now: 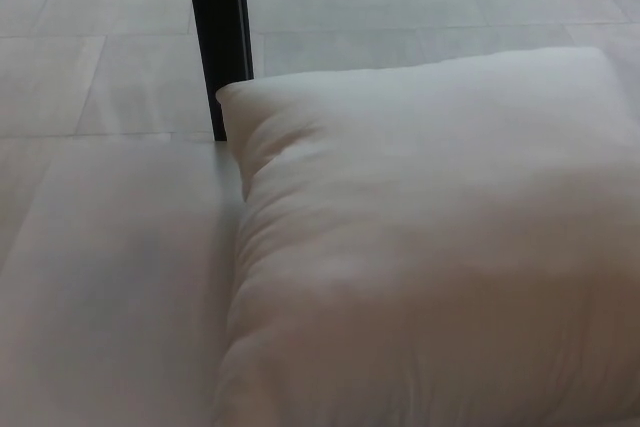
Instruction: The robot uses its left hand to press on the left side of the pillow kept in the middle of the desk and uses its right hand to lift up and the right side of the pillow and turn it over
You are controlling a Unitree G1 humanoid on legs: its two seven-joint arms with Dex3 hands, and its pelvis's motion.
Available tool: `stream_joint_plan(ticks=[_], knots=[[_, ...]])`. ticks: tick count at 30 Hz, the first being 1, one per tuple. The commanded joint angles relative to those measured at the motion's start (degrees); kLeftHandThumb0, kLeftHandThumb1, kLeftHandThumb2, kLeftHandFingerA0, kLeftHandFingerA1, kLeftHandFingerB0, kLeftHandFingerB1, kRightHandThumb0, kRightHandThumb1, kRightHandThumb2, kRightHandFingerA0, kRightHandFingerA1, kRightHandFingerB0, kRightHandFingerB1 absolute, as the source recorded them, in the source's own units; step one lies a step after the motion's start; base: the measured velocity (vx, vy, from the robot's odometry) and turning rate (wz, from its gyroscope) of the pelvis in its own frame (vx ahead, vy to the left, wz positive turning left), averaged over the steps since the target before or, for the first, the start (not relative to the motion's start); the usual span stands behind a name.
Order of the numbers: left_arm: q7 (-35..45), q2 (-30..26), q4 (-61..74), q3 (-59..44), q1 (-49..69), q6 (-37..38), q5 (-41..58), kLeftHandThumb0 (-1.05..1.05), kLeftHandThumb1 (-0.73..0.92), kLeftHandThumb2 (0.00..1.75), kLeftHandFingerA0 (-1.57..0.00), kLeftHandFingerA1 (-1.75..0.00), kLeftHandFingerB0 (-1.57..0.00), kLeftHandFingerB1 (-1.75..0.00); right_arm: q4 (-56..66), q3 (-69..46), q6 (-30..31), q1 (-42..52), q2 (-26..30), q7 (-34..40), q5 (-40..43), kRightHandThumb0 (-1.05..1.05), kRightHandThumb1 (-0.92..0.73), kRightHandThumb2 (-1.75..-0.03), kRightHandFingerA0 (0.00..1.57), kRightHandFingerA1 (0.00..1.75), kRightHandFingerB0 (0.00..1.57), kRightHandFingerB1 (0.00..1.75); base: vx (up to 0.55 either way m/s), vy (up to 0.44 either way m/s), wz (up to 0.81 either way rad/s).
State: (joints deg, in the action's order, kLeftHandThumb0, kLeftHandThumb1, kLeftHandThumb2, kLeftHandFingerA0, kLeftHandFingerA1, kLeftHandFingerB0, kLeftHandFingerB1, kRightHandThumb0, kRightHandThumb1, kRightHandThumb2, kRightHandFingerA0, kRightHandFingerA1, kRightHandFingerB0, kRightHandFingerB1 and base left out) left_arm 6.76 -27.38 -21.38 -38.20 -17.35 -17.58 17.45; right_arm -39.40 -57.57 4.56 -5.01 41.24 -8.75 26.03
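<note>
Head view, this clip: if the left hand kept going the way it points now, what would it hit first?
Cannot say: neither hand shows in this frame, so no heading can be read. Only the pillow, the desk and a black post are visible. The pillow lies flat, untouched.

body check | from my head camera I see no part of the robot: no arm, forearm or robot hand enters from either side | so I can report no colours, shapes, cables, screws or markings on it | no person's sleeve or clothing shows to me either
</note>
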Motion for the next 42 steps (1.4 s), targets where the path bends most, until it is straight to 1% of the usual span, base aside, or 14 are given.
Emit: stream_joint_plan(ticks=[1, 4, 10, 13, 23, 24, 25, 29, 30, 31, 33, 38, 40, 42], knots=[[-7.3, 1.7, 19.1, 7.2, -10.3, -14.2, 2.4, -0.76, 0.69, 1.04, -0.04, -0.49, -0.06, -0.39, 20.0, 5.9, 18.3, -10.7, 2.9, -0.4, 11.7, -1.05, -0.74, -0.65, 0.41, 0.98, 0.24, 0.73, 0.00, 0.000, 0.00], [-7.0, 3.8, 21.7, 10.0, -12.9, -17.2, 3.6, -0.73, 0.70, 1.03, -0.05, -0.47, -0.07, -0.37, 25.1, 9.7, 20.4, -13.0, 1.1, 0.1, 11.8, -1.05, -0.58, -1.04, 0.52, 0.88, 0.35, 0.72, 0.00, 0.000, 0.00], [-3.9, 7.5, 21.4, 15.1, -15.8, -16.7, 4.1, -0.71, 0.92, 0.70, -0.09, -0.37, -0.13, -0.29, 33.1, 16.7, 25.9, -15.7, -1.6, 2.8, 11.1, -1.00, -0.77, -0.64, 0.18, 0.65, 0.17, 0.55, 0.00, 0.000, 0.00], [-1.9, 9.7, 23.1, 18.2, -16.7, -18.4, 5.7, -0.36, 0.53, 1.12, -0.02, -0.52, 0.00, -0.49, 35.8, 23.1, 28.5, -16.2, -1.6, -0.7, 10.1, -0.94, -0.75, -1.16, 0.01, 0.24, 0.00, 0.08, 0.00, 0.000, 0.00], [-2.2, 15.4, 27.5, 22.0, -12.1, -21.3, 6.8, -0.36, 0.54, 1.13, -0.04, -0.53, 0.00, -0.49, 36.8, 29.2, 29.3, -15.3, -2.5, -1.7, 8.0, -0.93, -0.74, -1.15, 0.03, 0.31, 0.09, 0.16, 0.00, 0.000, 0.00], [-2.6, 15.7, 28.0, 22.6, -11.6, -21.7, 6.4, -0.77, 0.92, 0.69, -0.12, -0.47, -0.18, -0.34, 37.1, 30.2, 29.7, -15.2, -2.2, -1.8, 7.4, -0.93, -0.73, -1.14, 0.04, 0.31, 0.09, 0.17, 0.00, 0.000, 0.00], [-2.1, 15.9, 28.2, 23.4, -10.9, -21.9, 6.1, -0.36, 0.52, 1.12, -0.04, -0.53, 0.00, -0.49, 36.9, 30.8, 29.6, -15.2, -2.5, -1.8, 7.1, -0.91, -0.72, -1.13, 0.02, 0.32, 0.03, 0.20, 0.00, 0.000, 0.00], [-1.7, 15.8, 29.0, 25.6, -9.3, -23.6, 5.3, -0.36, 0.53, 1.12, -0.03, -0.52, 0.00, -0.49, 36.0, 32.6, 29.4, -15.1, -2.1, -2.7, 5.8, -0.86, -0.71, -1.13, 0.02, 0.36, 0.03, 0.24, 0.00, 0.000, 0.00], [-1.8, 15.8, 28.9, 26.1, -9.0, -23.7, 4.9, -0.36, 0.55, 1.14, -0.03, -0.52, 0.00, -0.49, 35.5, 33.0, 29.3, -15.2, -2.0, -2.9, 5.5, -0.88, -0.91, -0.67, 0.05, 0.37, 0.08, 0.23, 0.00, 0.000, 0.00], [-1.0, 15.4, 28.2, 27.5, -8.5, -24.5, 4.5, -0.87, 0.81, 1.15, -0.09, -0.52, -0.04, -0.42, 34.4, 33.8, 29.4, -15.9, -2.3, -2.4, 4.7, -0.91, -0.73, -1.13, 0.01, 0.38, 0.14, 0.25, 0.00, 0.000, 0.00], [-0.6, 14.6, 28.1, 29.5, -8.3, -25.7, 3.5, -0.83, 0.92, 0.76, -0.13, -0.45, -0.12, -0.31, 33.6, 34.2, 29.7, -16.3, -2.5, -2.0, 4.5, -0.87, -0.71, -1.13, 0.01, 0.38, 0.12, 0.26, 0.00, 0.000, 0.00], [-3.9, 16.7, 26.2, 34.4, -8.2, -30.1, 1.4, -0.37, 0.49, 1.11, -0.04, -0.53, 0.00, -0.49, 31.0, 34.4, 30.8, -17.4, -3.9, -1.0, 4.3, -0.87, -0.70, -1.11, 0.05, 0.45, 0.09, 0.25, 0.00, 0.000, 0.00], [-4.4, 18.0, 25.2, 35.2, -8.0, -30.0, 1.2, -0.81, 0.92, 0.73, -0.12, -0.48, -0.11, -0.32, 30.6, 34.8, 31.7, -17.7, -4.3, -0.1, 4.0, -0.93, -0.75, -1.13, 0.02, 0.47, 0.13, 0.31, 0.00, 0.000, 0.00], [-5.7, 19.4, 24.5, 35.7, -7.9, -29.8, 0.6, -0.37, 0.50, 1.12, -0.04, -0.54, 0.00, -0.49, 29.0, 35.8, 31.8, -19.3, -4.8, -0.1, 3.3, -0.86, -0.91, -0.68, 0.10, 0.41, 0.13, 0.24, 0.00, 0.000, 0.00]])
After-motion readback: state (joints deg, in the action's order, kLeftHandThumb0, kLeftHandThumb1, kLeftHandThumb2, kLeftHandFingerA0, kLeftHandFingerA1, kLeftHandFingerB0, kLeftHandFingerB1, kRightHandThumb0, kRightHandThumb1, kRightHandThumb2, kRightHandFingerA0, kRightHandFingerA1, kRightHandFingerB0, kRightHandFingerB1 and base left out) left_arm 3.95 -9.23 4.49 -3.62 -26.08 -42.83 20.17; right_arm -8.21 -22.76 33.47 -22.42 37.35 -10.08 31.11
